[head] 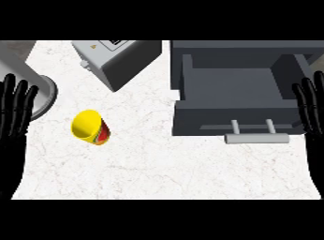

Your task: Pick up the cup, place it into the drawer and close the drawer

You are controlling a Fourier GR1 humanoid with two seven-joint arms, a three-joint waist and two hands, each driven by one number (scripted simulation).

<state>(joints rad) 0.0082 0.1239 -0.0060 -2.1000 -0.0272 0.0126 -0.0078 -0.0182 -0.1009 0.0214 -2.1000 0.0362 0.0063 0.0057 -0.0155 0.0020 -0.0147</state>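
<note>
A yellow cup [90, 127] with a red and green pattern on its side stands on the white marble counter [165, 164], left of centre. The dark grey drawer [234, 89] at the upper right is pulled open, its inside bare, with a light grey bar handle [256, 138] on its front. My left hand [7, 112] rests open at the left edge, fingers up, a short way left of the cup. My right hand [320, 108] rests open at the right edge, beside the drawer's right wall. Neither hand touches anything.
A grey box-like appliance [120, 58] sits tilted at the back, between the cup and the drawer. A round metallic object [44, 93] shows at the left edge behind my left hand. Bare counter lies in front of the cup and drawer.
</note>
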